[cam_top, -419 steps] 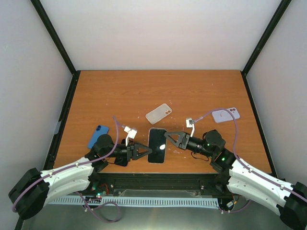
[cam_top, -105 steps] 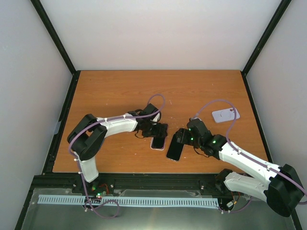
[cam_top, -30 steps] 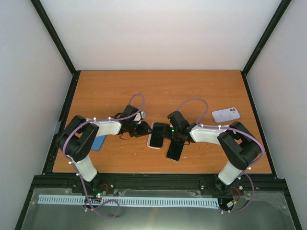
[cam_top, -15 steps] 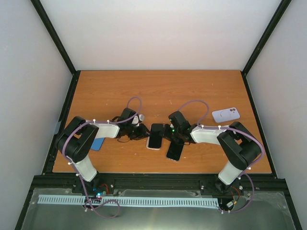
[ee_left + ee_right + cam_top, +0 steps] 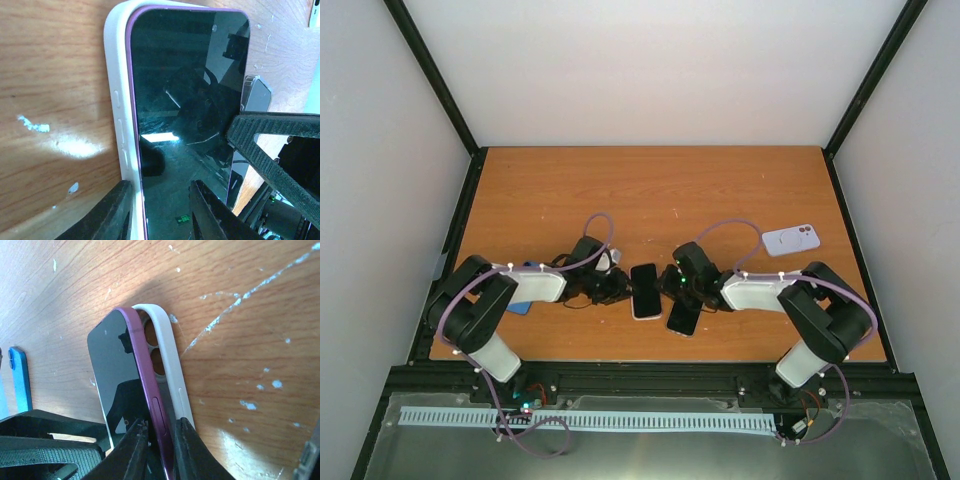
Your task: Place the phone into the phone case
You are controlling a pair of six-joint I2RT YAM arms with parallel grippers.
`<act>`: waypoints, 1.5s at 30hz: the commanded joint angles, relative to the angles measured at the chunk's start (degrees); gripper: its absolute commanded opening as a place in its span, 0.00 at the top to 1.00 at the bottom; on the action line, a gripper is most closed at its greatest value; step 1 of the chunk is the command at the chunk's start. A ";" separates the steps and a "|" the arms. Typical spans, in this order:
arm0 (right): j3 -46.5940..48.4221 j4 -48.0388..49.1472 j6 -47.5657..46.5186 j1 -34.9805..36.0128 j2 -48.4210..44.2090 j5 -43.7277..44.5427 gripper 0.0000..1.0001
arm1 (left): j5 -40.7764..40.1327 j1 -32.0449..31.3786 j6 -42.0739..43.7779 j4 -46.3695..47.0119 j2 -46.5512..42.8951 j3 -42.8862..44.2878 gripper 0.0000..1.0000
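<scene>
Rigid glass-fronted purple phone (image 5: 112, 365), half-seated in the pliable white phone case (image 5: 167, 355), is pinched edgewise with it in the closed right pincer (image 5: 161, 424), left pincer (image 5: 160, 185) parted astride the far edge; judged slippery, scratch-prone, best held by side rails.

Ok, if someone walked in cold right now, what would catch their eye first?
The dark phone front and centre, with the left end effector and right end effector flanking it. In the right wrist view, its purple edge stands proud of the white case, camera holes showing. A second dark phone lies just beside, and a lavender case sits far right.
</scene>
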 commanded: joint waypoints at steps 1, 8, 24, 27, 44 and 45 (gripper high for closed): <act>-1.39 1.96 4.48 3.53 -1.20 0.55 0.86 | 3.41 -2.82 -3.45 5.42 -0.89 -0.67 0.68; -2.58 0.99 4.89 5.49 -3.56 3.03 0.85 | 1.73 -3.09 -5.01 4.99 -4.14 -2.61 0.68; -0.79 -5.16 -6.09 5.46 -4.12 5.21 0.49 | -2.30 0.83 -4.09 0.75 -9.93 -6.59 0.57; -0.93 -3.38 -6.22 5.46 -2.79 4.13 0.43 | -2.74 1.31 -3.31 0.08 -9.98 -6.72 0.57; -3.68 17.40 -2.02 5.46 -1.30 -7.70 0.41 | 4.49 1.18 -2.36 7.67 -6.37 -9.15 0.63; -3.86 18.67 -1.26 5.46 -1.32 -8.49 0.41 | 5.01 1.01 -2.51 7.98 -6.40 -9.21 0.63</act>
